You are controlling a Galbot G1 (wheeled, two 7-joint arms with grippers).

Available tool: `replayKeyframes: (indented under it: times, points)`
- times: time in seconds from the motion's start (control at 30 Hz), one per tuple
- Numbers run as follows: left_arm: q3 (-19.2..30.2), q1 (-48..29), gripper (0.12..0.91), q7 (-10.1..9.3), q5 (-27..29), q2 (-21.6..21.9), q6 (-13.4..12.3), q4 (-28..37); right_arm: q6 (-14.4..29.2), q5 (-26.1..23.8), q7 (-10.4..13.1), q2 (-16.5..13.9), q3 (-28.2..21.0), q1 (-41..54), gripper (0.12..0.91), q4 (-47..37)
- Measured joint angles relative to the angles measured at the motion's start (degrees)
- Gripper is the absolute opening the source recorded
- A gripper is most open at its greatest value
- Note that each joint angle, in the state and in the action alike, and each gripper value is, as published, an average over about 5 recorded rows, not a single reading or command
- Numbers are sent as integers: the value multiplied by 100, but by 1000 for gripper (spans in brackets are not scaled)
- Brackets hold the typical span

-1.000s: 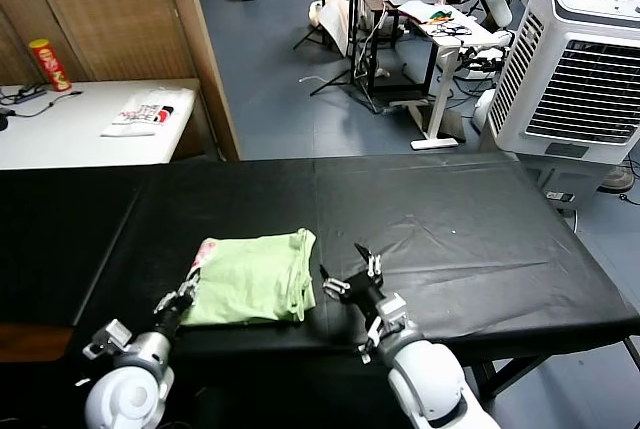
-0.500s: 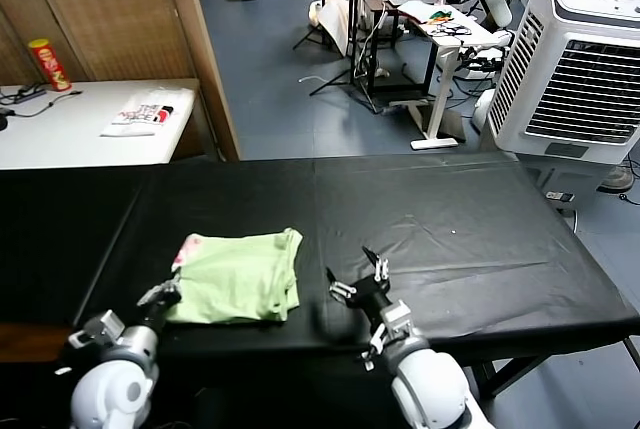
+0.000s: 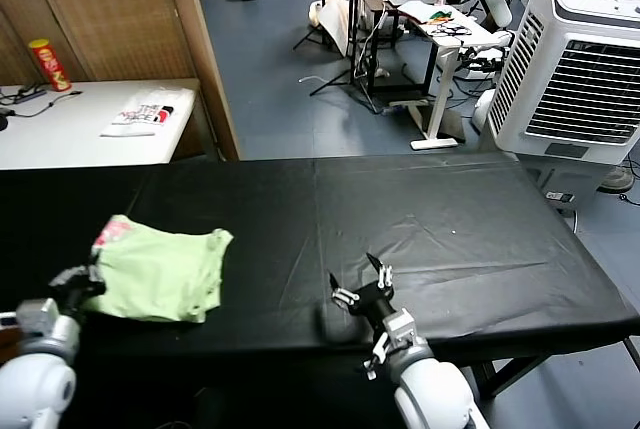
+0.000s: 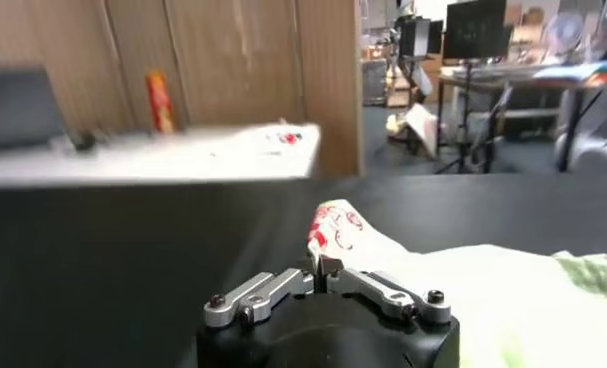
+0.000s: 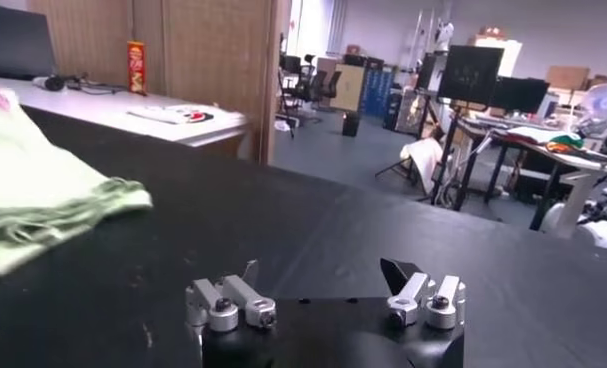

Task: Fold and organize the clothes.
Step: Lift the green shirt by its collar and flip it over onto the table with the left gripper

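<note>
The folded pale-green shirt point(image 3: 160, 271) (pink-red patch at its far corner) lies mostly flat near the black table's point(image 3: 450, 239) left end. The left gripper point(image 3: 88, 284) pinches its corner; the right gripper point(image 3: 362, 284), spread wide, hovers over bare tabletop well right of the shirt.

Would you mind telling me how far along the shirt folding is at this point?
Done: the pale green shirt already lies folded into a compact rectangle on the black table. In hand: the left gripper is shut on the shirt's edge near the pink-red patch, at the table's left end. The right gripper hangs open over bare table, apart from the shirt. Left: releasing the shirt in its final spot.
</note>
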Motion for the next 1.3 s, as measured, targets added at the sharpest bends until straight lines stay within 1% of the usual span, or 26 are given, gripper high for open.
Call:
replayKeyframes:
  times: [0.1, 0.2, 0.3, 0.37, 0.47, 0.57, 0.73, 0.83, 1.13, 1.3]
  points:
    - [-256, 146, 144, 31, 250, 206, -36, -148, 2, 0, 2, -10, -8, -17, 798, 18]
    - [-396, 246, 144, 39, 431, 270, -77, -312, 4, -5, 4, -19, -8, -41, 798, 30]
    - [-377, 249, 144, -6, 520, 233, -79, -491, 4, -31, 5, -12, -1, -90, 798, 59]
    - [-265, 211, 144, -70, 560, 165, -48, -616, 5, -60, 5, -6, 12, -138, 798, 92]
    - [48, 102, 144, -179, 543, 1, 65, -793, 8, -90, 5, -6, 56, -223, 798, 152]
    - [445, -38, 144, -245, 477, -204, 156, -945, 21, -96, 5, -17, 137, -329, 798, 227]
    - [1112, -248, 144, -370, 282, -542, 251, -1102, 59, -98, 6, -33, 283, -496, 798, 304]
    - [1503, -337, 144, -414, 290, -780, 278, -1172, 64, -96, 9, -32, 354, -563, 798, 314]
    - [2692, -515, 144, -392, 1034, -1819, 149, -1012, 54, -60, 15, -15, 387, -589, 798, 224]
    - [3244, -458, 144, -382, 1463, -2411, 95, -899, 12, 103, 25, 15, 363, -482, 798, 153]
